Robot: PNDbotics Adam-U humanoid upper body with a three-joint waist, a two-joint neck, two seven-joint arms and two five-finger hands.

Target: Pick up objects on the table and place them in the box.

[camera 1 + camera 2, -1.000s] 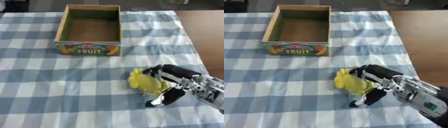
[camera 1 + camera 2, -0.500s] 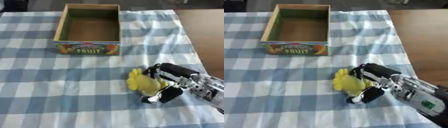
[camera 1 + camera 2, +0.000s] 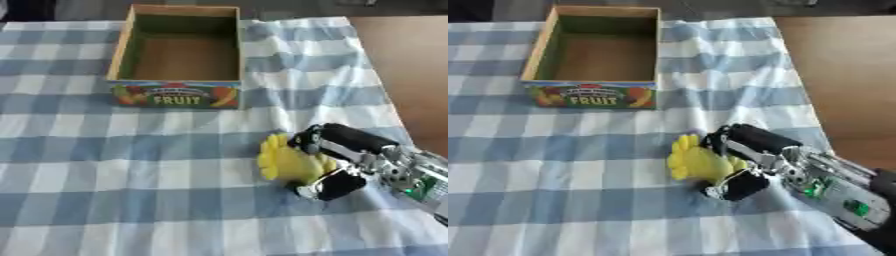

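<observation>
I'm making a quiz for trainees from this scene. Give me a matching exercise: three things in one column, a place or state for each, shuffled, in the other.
1. cardboard fruit box
2. yellow bumpy toy
3. black right hand

a. lying on the checked cloth, fingers around it
b. curled round the toy
c. standing open, nothing inside

Pairs: 1-c, 2-a, 3-b

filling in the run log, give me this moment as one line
phase: grasp | right hand: curled round yellow object on checked cloth | fruit box: empty | left hand: not in view
</observation>
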